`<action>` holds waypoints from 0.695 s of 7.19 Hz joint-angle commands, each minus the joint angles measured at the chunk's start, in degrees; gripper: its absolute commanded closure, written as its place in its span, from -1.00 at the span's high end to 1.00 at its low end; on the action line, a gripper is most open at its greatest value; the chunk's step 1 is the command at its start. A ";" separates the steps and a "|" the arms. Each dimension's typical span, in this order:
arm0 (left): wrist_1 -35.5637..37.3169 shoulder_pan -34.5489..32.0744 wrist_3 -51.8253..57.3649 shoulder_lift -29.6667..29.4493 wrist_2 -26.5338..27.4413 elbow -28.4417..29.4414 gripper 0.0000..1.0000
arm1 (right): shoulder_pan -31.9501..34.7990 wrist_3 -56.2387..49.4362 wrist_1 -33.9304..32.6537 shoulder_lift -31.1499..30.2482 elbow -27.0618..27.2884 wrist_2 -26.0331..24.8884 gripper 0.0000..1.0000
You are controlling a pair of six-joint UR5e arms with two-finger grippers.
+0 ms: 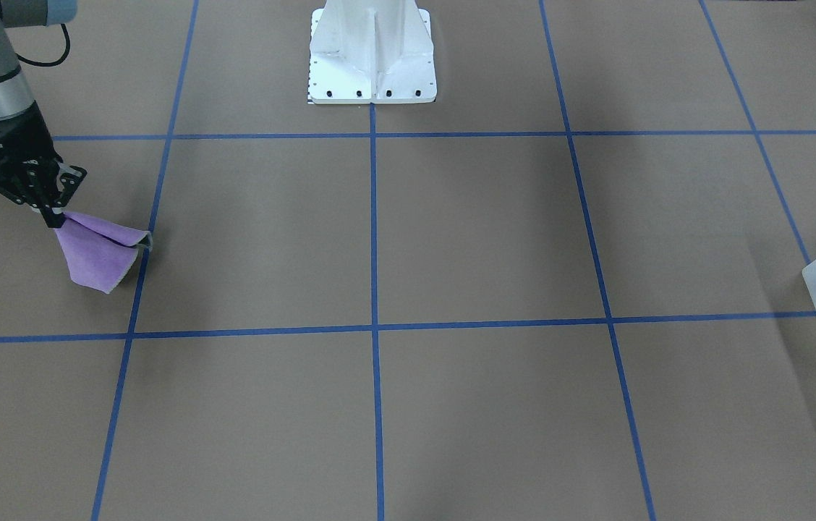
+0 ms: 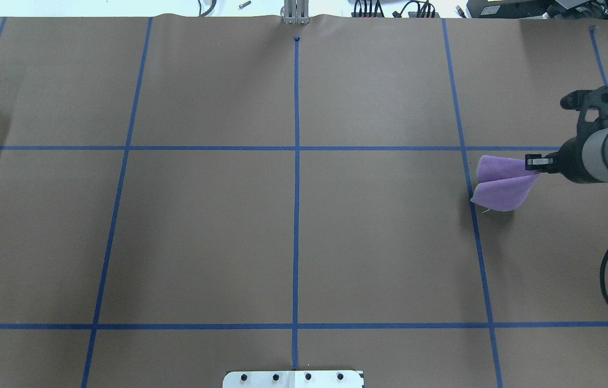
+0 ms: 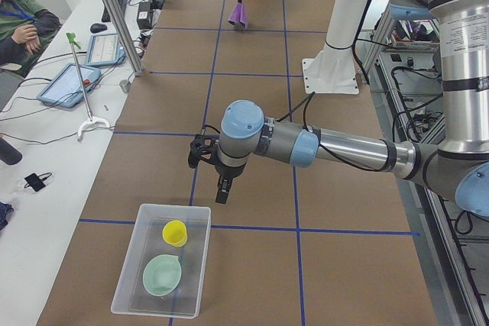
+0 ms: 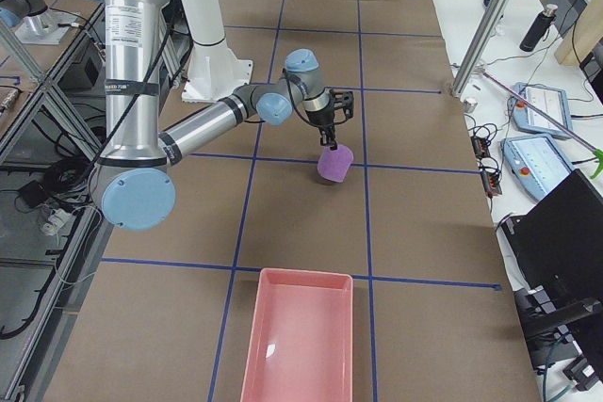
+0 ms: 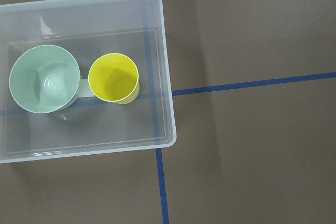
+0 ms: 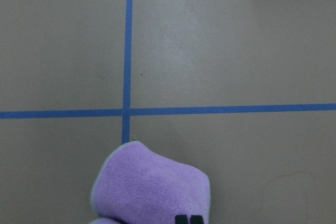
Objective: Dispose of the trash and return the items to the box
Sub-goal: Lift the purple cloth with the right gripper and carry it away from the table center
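1. Brown-papered table (image 1: pixel 451 239), front view: right gripper (image 1: pixel 53 215) at left edge, jaws clamped on purple cloth (image 1: pixel 97 260).
2. Left side view: left gripper (image 3: pixel 221 192) near box (image 3: pixel 126 280), lower left; jaws wide open.
3. Left wrist view: cup (image 5: pixel 113 77) beside bowl (image 5: pixel 44 80), both inside box, upper left.

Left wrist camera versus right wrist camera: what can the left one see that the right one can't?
Only the left wrist view shows the frosted box, with the yellow cup and the mint-green bowl standing side by side inside it. Only the right wrist view shows the purple cloth, pinched at the picture's bottom edge by the right gripper. Both show the brown table crossed by blue tape lines.
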 commanded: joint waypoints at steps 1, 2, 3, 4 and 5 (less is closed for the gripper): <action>0.13 0.01 0.07 1.92 -0.03 -0.22 0.98 | 14.65 -22.02 -11.66 0.03 3.20 11.44 -1.00; 0.13 0.01 0.07 4.20 -0.03 -0.31 0.98 | 21.86 -31.02 -17.08 0.03 3.11 15.68 -1.00; -0.22 0.01 0.16 4.92 -0.20 -0.40 0.98 | 28.63 -40.85 -22.18 -0.15 2.93 18.94 -1.00; -0.22 0.01 0.16 4.93 -0.38 -0.48 0.98 | 35.23 -51.83 -25.54 -1.28 1.28 21.06 -1.00; -0.22 0.01 0.16 5.02 -0.56 -0.49 0.98 | 41.64 -62.12 -25.66 -2.42 -3.09 23.69 -1.00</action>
